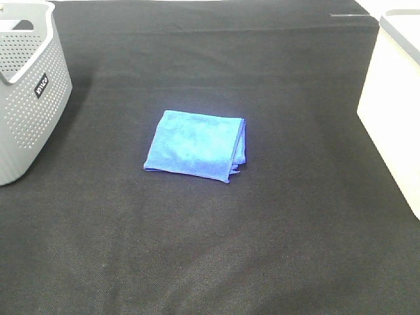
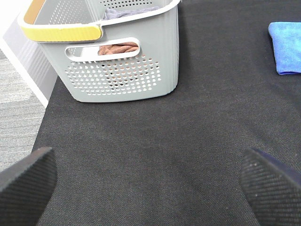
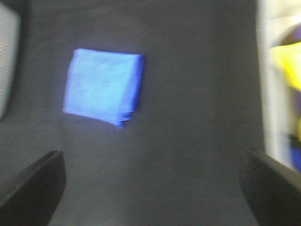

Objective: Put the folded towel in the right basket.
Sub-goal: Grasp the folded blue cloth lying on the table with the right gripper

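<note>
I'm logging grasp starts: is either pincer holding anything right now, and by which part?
Nothing is held. The left pincer and right pincer are both open; the folded towel lies free on the table.

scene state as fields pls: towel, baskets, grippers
towel: blue, folded, flat on black table, between the baskets
left basket: grey, perforated, reddish cloth inside
right basket: white, towel not in it
left gripper: open, empty, clear of towel
right gripper: open, empty, clear of towel

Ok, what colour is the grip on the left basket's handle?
Yellow grip, on the grey basket; the left wrist view shows it best.
</note>
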You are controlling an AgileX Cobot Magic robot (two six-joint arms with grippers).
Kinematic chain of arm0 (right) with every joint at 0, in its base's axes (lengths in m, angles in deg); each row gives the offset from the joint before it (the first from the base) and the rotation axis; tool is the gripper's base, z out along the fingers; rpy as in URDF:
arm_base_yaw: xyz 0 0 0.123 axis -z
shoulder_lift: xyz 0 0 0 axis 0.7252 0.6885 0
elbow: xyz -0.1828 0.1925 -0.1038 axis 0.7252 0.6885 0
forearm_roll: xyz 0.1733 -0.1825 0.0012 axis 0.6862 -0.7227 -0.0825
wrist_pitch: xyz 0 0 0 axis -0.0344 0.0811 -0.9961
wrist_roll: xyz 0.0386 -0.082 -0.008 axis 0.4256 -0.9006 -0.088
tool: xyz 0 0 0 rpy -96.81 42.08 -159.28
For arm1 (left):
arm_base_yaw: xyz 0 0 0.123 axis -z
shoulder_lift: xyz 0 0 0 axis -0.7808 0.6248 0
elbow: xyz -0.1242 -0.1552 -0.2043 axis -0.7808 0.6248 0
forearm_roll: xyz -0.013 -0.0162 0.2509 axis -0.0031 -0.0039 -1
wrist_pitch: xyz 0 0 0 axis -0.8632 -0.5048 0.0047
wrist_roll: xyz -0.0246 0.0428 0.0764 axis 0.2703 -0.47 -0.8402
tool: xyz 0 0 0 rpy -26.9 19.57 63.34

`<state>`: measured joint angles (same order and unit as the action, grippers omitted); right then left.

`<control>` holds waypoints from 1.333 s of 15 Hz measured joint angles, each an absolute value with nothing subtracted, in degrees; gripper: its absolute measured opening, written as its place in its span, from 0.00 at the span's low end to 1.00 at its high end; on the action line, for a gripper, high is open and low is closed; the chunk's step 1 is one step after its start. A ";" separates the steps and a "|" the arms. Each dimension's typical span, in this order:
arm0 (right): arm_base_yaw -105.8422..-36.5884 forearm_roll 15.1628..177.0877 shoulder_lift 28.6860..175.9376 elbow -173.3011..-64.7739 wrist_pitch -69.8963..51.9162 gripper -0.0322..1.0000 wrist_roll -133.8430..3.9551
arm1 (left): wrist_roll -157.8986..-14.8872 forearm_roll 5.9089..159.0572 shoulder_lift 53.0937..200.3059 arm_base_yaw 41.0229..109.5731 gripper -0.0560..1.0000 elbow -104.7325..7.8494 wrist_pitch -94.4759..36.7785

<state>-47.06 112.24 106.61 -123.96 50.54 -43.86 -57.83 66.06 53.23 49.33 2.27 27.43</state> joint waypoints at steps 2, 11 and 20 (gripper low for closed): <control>-52.62 116.65 114.23 -124.30 46.07 0.96 -44.72 | -57.83 66.06 53.23 49.33 0.99 2.27 27.43; -61.27 127.08 150.90 -131.64 34.84 0.96 -48.67 | -57.83 66.06 53.23 49.33 0.99 2.27 27.43; -61.27 127.42 163.91 -136.97 32.44 0.96 -48.10 | -57.83 66.06 53.23 49.33 0.99 2.27 27.43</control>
